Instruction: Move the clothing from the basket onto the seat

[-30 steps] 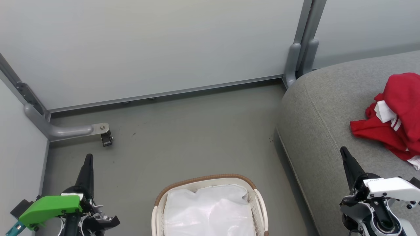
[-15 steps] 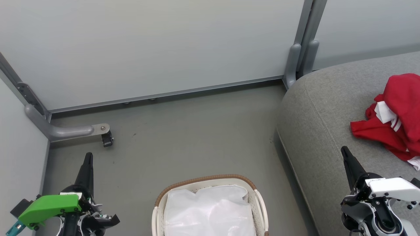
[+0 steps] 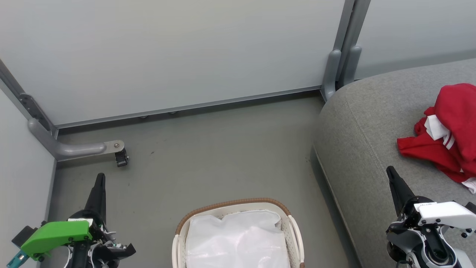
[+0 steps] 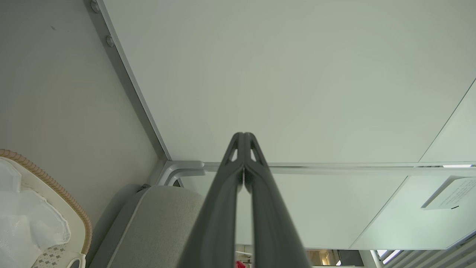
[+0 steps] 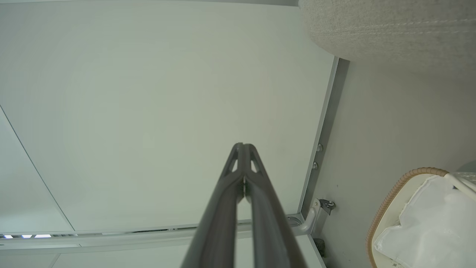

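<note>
Red clothing [image 3: 448, 130] with white trim lies heaped on the grey seat [image 3: 368, 130] at the right. The cream basket [image 3: 238, 204] with its brown rim stands on the floor at bottom centre, holding a glossy white plastic sheet [image 3: 238, 238]. My left gripper [image 3: 99, 178] is shut and empty at the lower left, over the floor beside the basket. Over the seat's front part, my right gripper [image 3: 389, 172] is shut with nothing in it, below and left of the clothing. In the wrist views the left gripper [image 4: 244, 136] and right gripper [image 5: 243, 146] each have tips pressed together.
Pale partition panels [image 3: 178, 52] close the back and left. A grey bracket foot with a small caster [image 3: 119, 155] sits on the floor at left, and a grey post [image 3: 334, 70] stands by the seat's corner. Bare grey floor [image 3: 223, 149] lies between basket and wall.
</note>
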Available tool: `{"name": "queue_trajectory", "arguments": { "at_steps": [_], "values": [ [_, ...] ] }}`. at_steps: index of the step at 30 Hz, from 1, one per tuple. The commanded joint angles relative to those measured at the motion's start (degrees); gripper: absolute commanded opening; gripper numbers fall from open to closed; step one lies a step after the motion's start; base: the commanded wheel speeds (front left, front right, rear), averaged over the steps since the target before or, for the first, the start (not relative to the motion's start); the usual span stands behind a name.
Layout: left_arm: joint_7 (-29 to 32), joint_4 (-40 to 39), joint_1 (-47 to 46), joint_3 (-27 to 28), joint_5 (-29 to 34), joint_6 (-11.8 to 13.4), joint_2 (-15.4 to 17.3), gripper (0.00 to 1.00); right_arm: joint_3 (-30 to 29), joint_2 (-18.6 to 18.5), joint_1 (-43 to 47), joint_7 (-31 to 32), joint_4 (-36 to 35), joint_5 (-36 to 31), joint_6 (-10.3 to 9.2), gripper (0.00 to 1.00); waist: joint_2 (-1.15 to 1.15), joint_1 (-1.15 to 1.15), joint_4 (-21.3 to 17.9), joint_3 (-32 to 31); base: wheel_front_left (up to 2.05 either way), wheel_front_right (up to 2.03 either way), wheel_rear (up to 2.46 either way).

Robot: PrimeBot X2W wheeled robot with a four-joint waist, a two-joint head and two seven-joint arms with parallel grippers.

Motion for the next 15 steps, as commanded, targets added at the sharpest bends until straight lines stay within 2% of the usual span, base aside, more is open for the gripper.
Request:
{"name": "queue_trajectory", "arguments": {
  "at_steps": [1, 15],
  "values": [
    [0.27, -0.11, -0.59, 0.13, -0.19, -0.33, 0.40, 0.00, -0.16, -0.11, 0.70, 0.11, -0.15, -0.03, 0.00, 0.00, 0.00, 0.00, 0.00, 0.00, 0.00, 0.00, 0.00],
    [0.27, -0.11, -0.59, 0.12, -0.19, -0.33, 0.40, 0.00, -0.25, -0.05, 0.69, 0.22, -0.14, -0.14, 0.00, 0.00, 0.00, 0.00, 0.00, 0.00, 0.00, 0.00, 0.00]
  ]
}}
